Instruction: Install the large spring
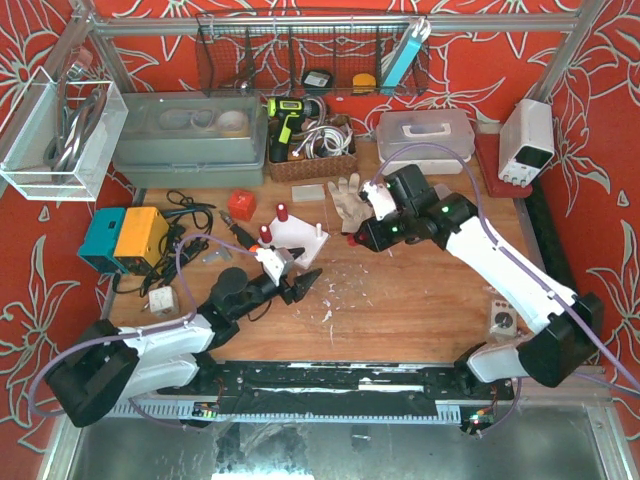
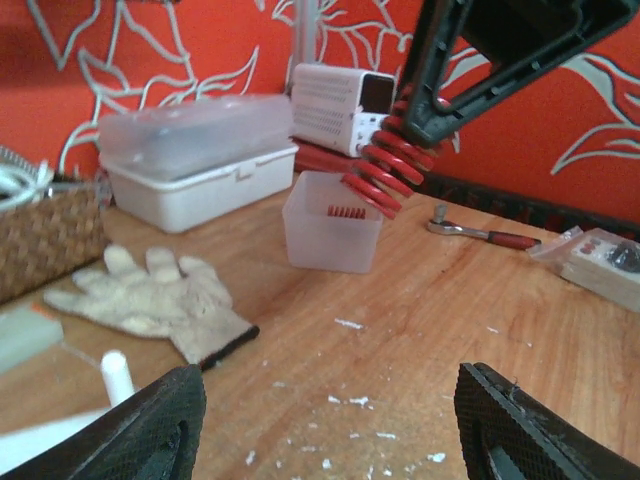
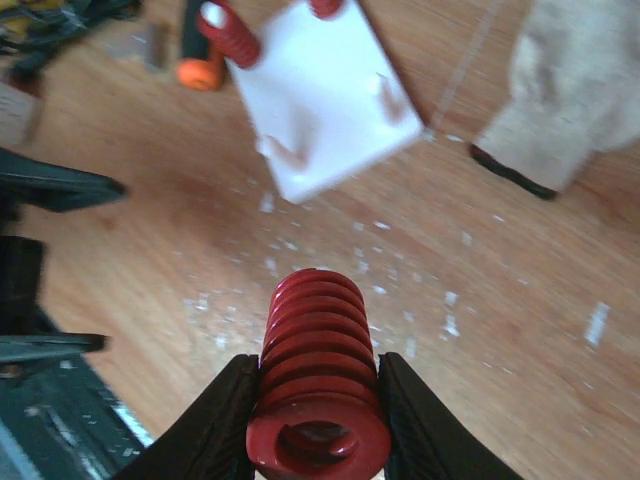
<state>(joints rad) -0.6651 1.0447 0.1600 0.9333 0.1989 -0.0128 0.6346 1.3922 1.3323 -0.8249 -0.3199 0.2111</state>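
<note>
Because the right end effector (image 3: 318, 432) is clamped on the large spring (image 3: 318, 345) only near one end, the coil could swivel between the two fingers when its free end meets resistance. The spring hangs in the air off the glove-side corner of the white base plate (image 3: 322, 95), well short of it and not yet over any peg.

Two small red springs (image 3: 232, 35) already sit on pegs at the plate's far corners, seen from the right wrist. Two bare pegs (image 3: 280, 152) stand nearer the spring.

The main risk is probably misalignment. If the bore comes down tilted or off-centre, its rim would likely catch the peg tip instead of sliding over it. The plate appears to lie loose on the worktop (image 3: 500, 300), so that sideways push could shove or tip it.

The left end effector (image 1: 302, 284) is spread open and empty just beside the plate's near edge, apparently not bracing it. Letting go before the coil is fully seated may let the spring topple and roll away from the plate.
</note>
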